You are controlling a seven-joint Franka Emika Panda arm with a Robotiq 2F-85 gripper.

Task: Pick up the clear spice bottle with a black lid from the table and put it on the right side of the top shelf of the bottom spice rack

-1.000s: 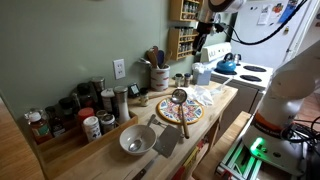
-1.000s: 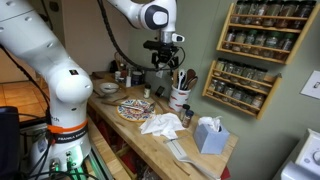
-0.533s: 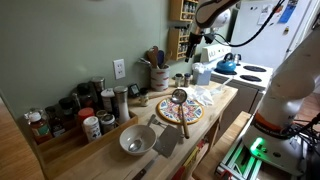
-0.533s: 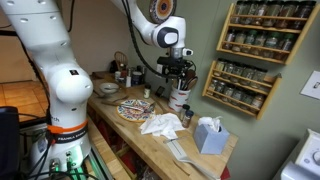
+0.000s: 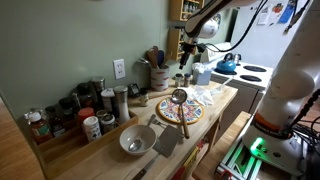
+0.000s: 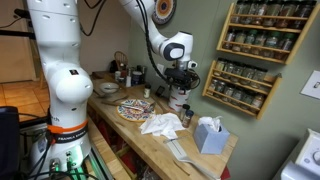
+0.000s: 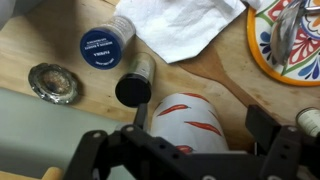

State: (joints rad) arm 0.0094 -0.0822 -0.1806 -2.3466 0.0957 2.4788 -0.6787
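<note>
Jaws spread wide, gripping nothing, beside the white crock [image 7: 190,120]. The wrist view shows the spice bottle [image 7: 135,82], standing on the tabletop [image 7: 45,40] just beside the crock. An exterior view shows the bottom spice rack [image 6: 245,85].

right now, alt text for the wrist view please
Looking down past the open gripper at a wooden table: a clear spice bottle with a black lid sits beside a red-marked white crock, with a blue-lidded jar, white tissue and a patterned plate nearby.

Light matt wood worktop [image 7: 40,30], clear glass spice bottle [image 7: 138,76] with matt black cap, crumpled white paper towel [image 7: 185,25], glossy painted ceramic plate [image 7: 290,50], glossy white crock [image 7: 190,120]
</note>
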